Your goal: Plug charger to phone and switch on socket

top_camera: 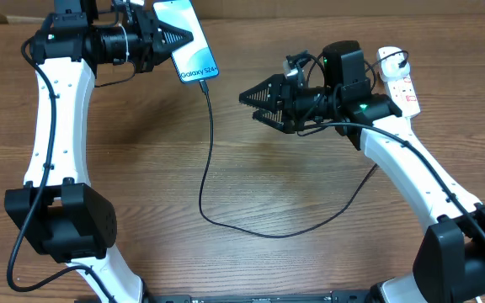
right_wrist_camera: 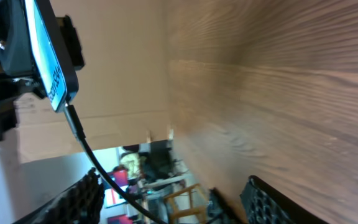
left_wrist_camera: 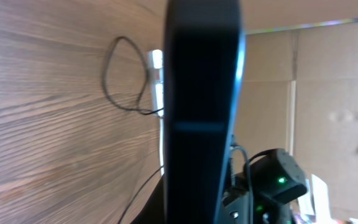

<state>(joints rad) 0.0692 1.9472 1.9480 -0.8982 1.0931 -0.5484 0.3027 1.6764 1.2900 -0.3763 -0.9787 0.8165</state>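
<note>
My left gripper (top_camera: 173,38) is shut on the phone (top_camera: 189,40) and holds it off the table at the back left. The phone's lit screen reads "Galaxy S24+" at its near end. In the left wrist view the phone (left_wrist_camera: 201,106) fills the middle as a dark edge. The charger cable (top_camera: 206,160) sits with its tip in the phone's near end, then loops across the table toward the socket (top_camera: 400,82), a white power strip partly hidden behind my right arm. My right gripper (top_camera: 255,97) is open and empty, right of the phone. The right wrist view shows the phone (right_wrist_camera: 45,59) and cable (right_wrist_camera: 89,155).
The wooden table (top_camera: 293,252) carries the cable's loop at its middle. A cardboard wall (right_wrist_camera: 123,68) stands behind the table. The right arm's camera and its own wires (top_camera: 343,63) sit in front of the power strip.
</note>
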